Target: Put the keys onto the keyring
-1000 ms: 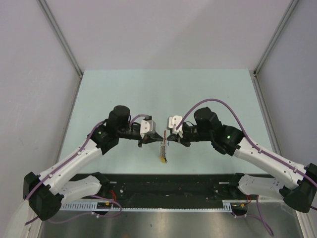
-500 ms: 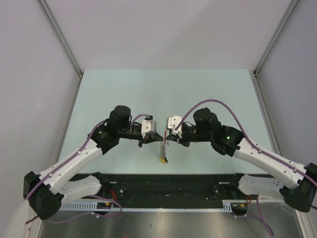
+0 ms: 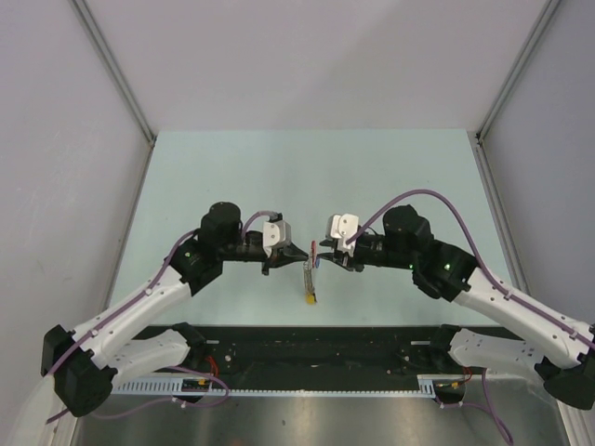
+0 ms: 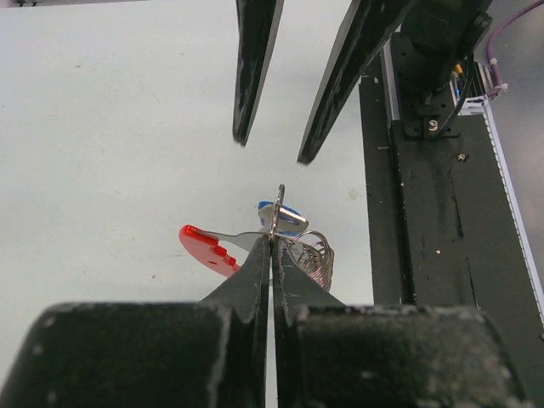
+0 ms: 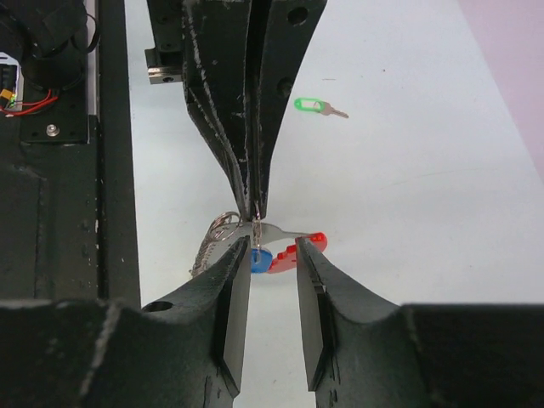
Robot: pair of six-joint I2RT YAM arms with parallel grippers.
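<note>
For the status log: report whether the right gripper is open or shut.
Open. The right gripper has its fingers apart, table showing between them in the left wrist view.

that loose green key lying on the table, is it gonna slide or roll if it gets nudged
The green key lies flat on the smooth table, so it would probably slide rather than roll. It looks small and thin, so it is likely very light and awkward to pinch off the surface. Its metal blade suggests it stays stiff.
</note>
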